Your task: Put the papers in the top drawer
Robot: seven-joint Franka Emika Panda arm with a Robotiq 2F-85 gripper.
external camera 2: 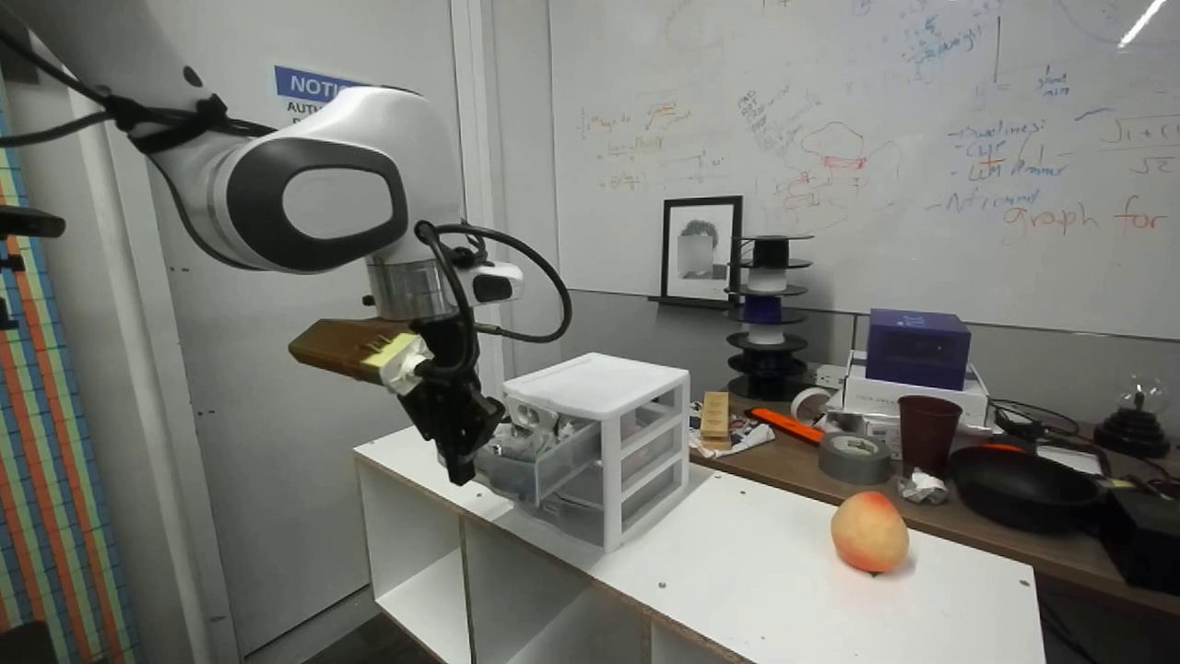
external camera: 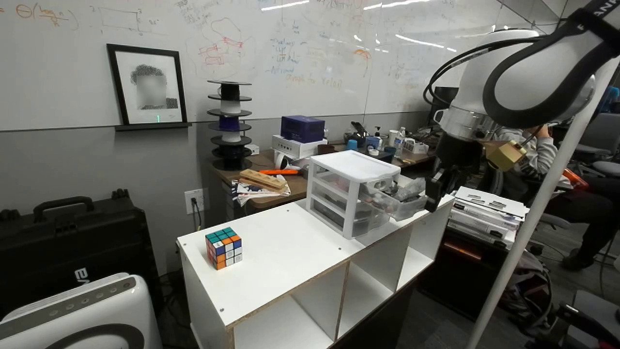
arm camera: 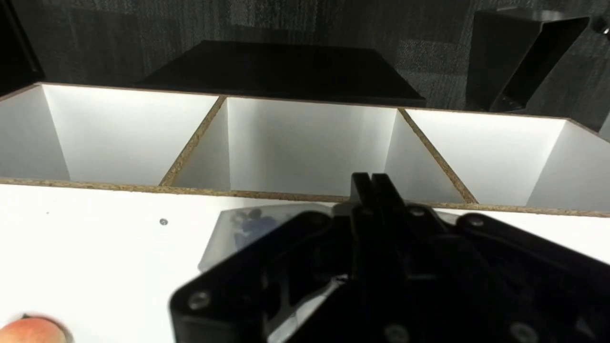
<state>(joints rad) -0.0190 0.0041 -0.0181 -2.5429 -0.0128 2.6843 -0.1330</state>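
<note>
The top drawer of the white drawer unit is pulled out, its translucent wall showing in both exterior views point(external camera: 411, 209) point(external camera 2: 570, 461). Crumpled greyish-clear stuff fills it; I cannot tell whether papers are among it. In the wrist view the drawer point(arm camera: 214, 240) shows partly behind my fingers. My black gripper is at the drawer's front end, tilted down, in both exterior views point(external camera: 432, 194) point(external camera 2: 461, 470). I cannot tell whether it touches the drawer. In the wrist view its fingertips point(arm camera: 371, 178) are together with nothing between them. No paper scrap shows clearly on the shelf top.
The drawer unit point(external camera: 356, 167) stands on a white cubby shelf point(external camera: 276, 257). A Rubik's cube point(external camera: 224, 248) is on the shelf in an exterior view. A peach point(external camera 2: 869, 532) is there in an exterior view. A crumpled whitish thing point(external camera 2: 923, 487) lies on the cluttered desk behind.
</note>
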